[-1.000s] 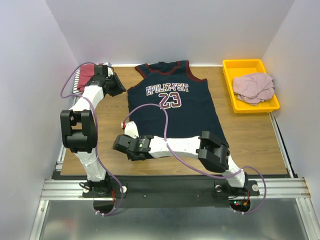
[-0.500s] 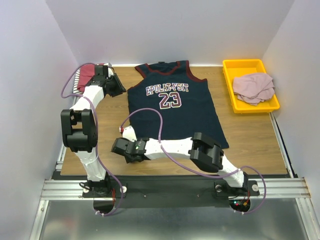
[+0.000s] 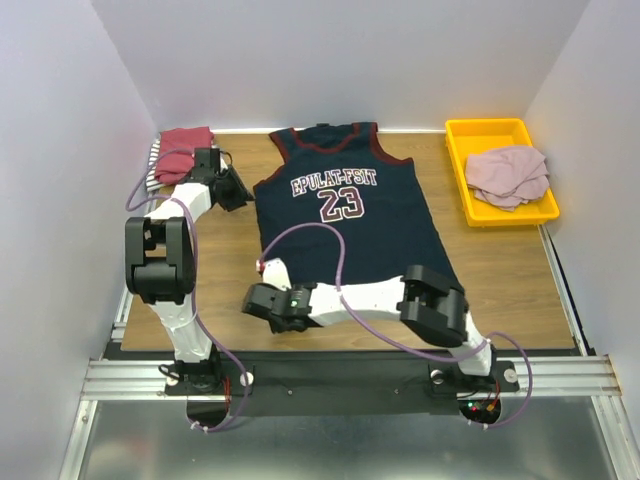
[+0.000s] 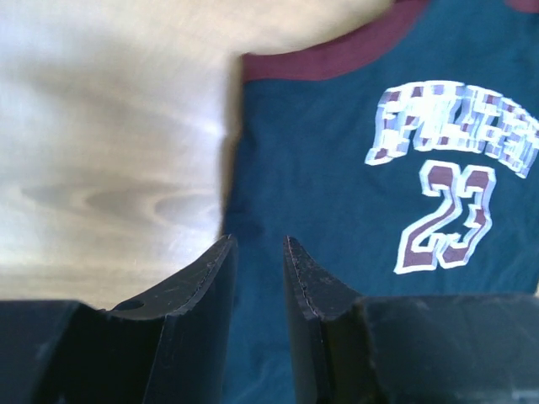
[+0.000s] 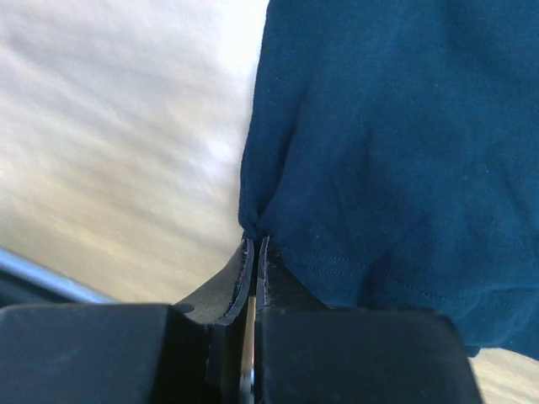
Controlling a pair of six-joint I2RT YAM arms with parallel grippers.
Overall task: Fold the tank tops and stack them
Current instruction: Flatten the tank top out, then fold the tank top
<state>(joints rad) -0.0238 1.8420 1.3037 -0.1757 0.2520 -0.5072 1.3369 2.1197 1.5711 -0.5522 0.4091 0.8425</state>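
The navy jersey [image 3: 345, 215] with maroon trim and a white 23 lies flat on the wooden table [image 3: 500, 270], neck to the far side. My left gripper [image 3: 240, 195] is at its left edge below the armhole. In the left wrist view it [image 4: 258, 244] stands open, the jersey [image 4: 354, 219] edge lying under the gap. My right gripper [image 3: 263, 274] is at the jersey's near left corner. In the right wrist view it [image 5: 255, 240] is shut on that hem corner of the jersey [image 5: 396, 151], the cloth bunched at the tips.
A dark-red top [image 3: 185, 148] lies on a striped one [image 3: 153, 166] at the far left corner. A yellow tray [image 3: 470, 130] at the far right holds a dusty-pink top [image 3: 508, 172]. White walls close in the table on three sides.
The right gripper has shut on the jersey's near left corner and shifted slightly right. The left gripper has moved lower at the jersey's left edge.
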